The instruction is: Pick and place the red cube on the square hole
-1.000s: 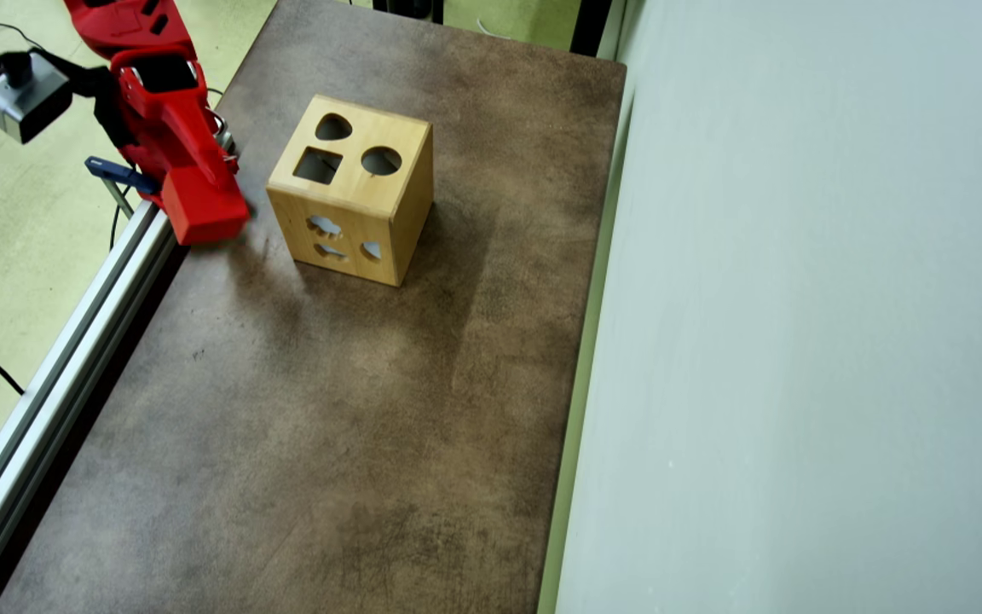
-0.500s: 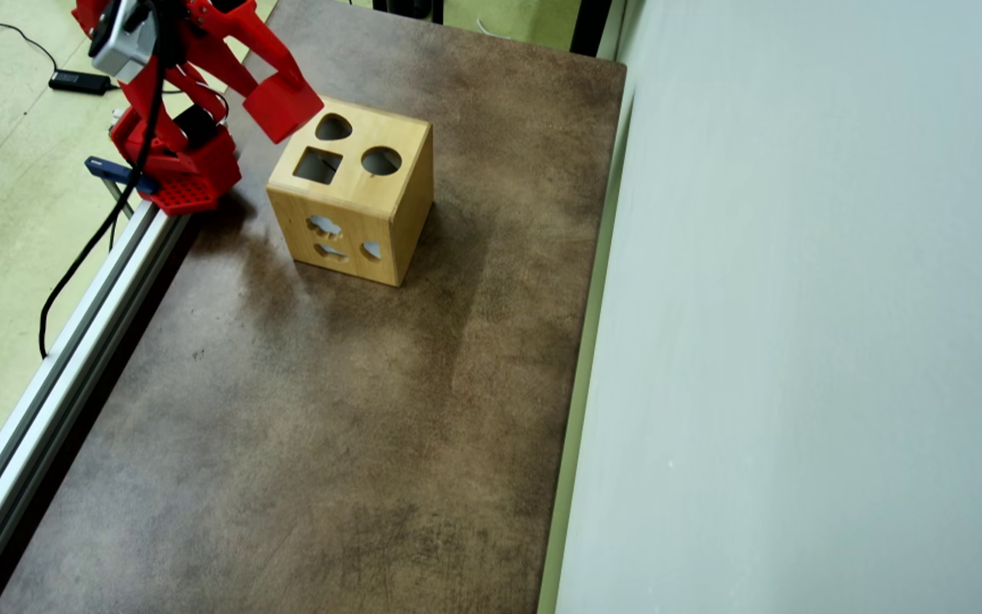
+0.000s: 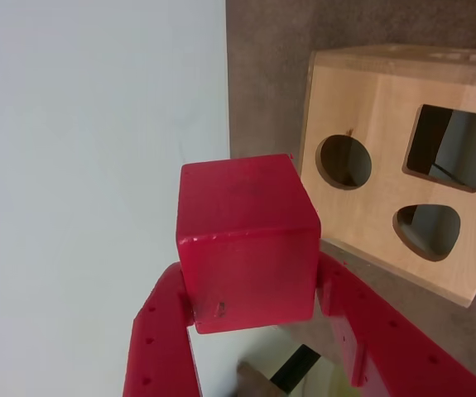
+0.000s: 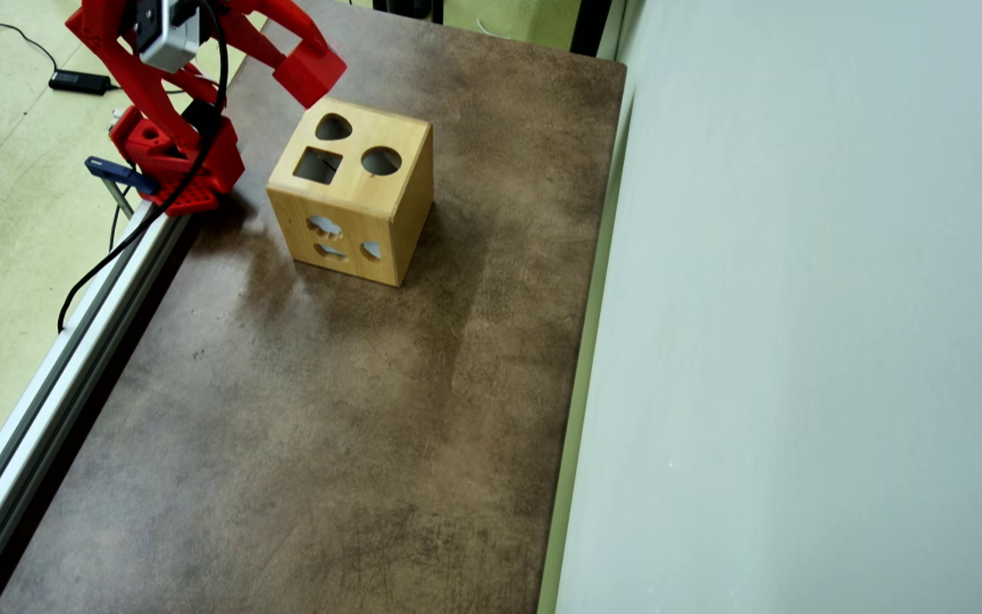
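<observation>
The red cube [image 3: 246, 244] fills the middle of the wrist view, and my gripper [image 3: 250, 281] is shut on it, one red finger pressing each side. In the overhead view the cube [image 4: 314, 75] hangs in my gripper [image 4: 308, 72] just past the far left corner of the wooden box [image 4: 376, 217], above the table. The square hole [image 4: 318, 165] is a dark cut-out in the box's top, beside a round cut-out [image 4: 381, 160] and a heart-like one [image 4: 333, 128]. The wrist view shows the square hole [image 3: 453, 149] to the right of the cube, apart from it.
The box stands on a brown tabletop [image 4: 329, 426]. A pale wall panel [image 4: 798, 341] runs along the table's right side. An aluminium rail [image 4: 56, 375] lines the left edge, with the arm's base [image 4: 180, 166], a blue clamp [image 4: 116, 170] and a cable there.
The arm has swung the gripper with the cube from the table's left edge slightly down and toward the box's far left corner.
</observation>
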